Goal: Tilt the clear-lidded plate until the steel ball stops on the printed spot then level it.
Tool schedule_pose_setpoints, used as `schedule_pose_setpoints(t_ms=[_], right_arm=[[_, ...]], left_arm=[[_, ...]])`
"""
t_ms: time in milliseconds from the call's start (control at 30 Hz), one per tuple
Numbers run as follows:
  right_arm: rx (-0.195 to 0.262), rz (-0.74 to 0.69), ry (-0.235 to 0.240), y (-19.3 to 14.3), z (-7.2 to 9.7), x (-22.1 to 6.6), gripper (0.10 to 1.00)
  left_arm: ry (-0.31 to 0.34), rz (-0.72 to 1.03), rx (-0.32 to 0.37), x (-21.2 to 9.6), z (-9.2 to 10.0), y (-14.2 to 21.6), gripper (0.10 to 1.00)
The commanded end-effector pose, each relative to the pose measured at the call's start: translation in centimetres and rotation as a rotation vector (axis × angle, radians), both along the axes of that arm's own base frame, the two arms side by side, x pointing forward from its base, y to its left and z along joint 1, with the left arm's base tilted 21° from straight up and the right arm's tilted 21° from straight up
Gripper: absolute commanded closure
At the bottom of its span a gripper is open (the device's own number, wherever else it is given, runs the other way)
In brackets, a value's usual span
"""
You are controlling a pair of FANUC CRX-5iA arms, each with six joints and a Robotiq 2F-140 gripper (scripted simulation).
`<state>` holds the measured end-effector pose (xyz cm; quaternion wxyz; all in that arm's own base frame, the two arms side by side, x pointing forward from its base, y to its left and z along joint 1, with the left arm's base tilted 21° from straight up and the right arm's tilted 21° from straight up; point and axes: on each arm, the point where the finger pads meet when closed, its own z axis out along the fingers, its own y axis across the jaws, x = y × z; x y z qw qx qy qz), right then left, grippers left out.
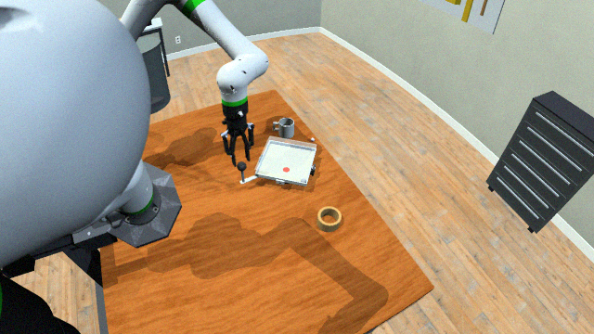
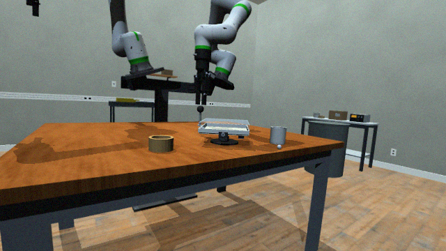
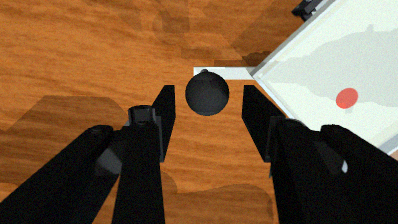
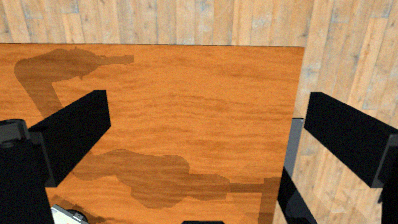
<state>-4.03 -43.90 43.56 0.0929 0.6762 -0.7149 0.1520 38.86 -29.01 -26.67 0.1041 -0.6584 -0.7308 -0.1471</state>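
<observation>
In the top view, the clear-lidded plate [image 1: 278, 155] [image 2: 224, 130] [image 3: 310, 65] [image 4: 64, 216] stood just above center on the wooden surface [image 1: 186, 301] [image 2: 104, 157] [image 3: 50, 40] [image 4: 200, 75], its steel ball [image 1: 303, 180] in the lower right corner, off the red spot [image 1: 286, 170] [image 3: 347, 98]. A gray mug [image 1: 286, 129] [image 2: 278, 135] stood near its upper edge; a tan ring [image 1: 329, 228] [image 2: 161, 144] lay below right. In the exterior view, the left tool [image 1: 240, 162] [image 2: 201, 103] [image 3: 208, 101] pointed down above a black knob [image 1: 241, 166] [image 2: 200, 109] [image 3: 207, 93], left of the plate; a small white ball [image 1: 312, 139] [image 2: 279, 146] lay by the mug at right. In the left wrist view, that tool was partly open, grasping nothing, with the knob showing between its fingers near the center. In the right wrist view, the right tool [image 4: 208, 109] was released, fingers wide apart, and a plate corner showed lower left.
</observation>
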Motion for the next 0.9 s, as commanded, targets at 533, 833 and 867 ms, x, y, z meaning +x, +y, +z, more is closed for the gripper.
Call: schedule_pose_setpoints(t_ms=[533, 833, 867], right_arm=[[-0.002, 0.0, 0.0, 0.0, 0.1, 0.0, 0.098], [-0.002, 0.0, 0.0, 0.0, 0.1, 0.0, 0.098], [-0.002, 0.0, 0.0, 0.0, 0.1, 0.0, 0.098]], left_arm=[[-0.001, 0.0, -0.001, 0.1, -1.2, 0.3, 0.674], [-0.001, 0.0, -0.001, 0.1, -1.7, 0.5, 0.674], [-0.001, 0.0, -0.001, 0.1, -1.8, 0.5, 0.674]])
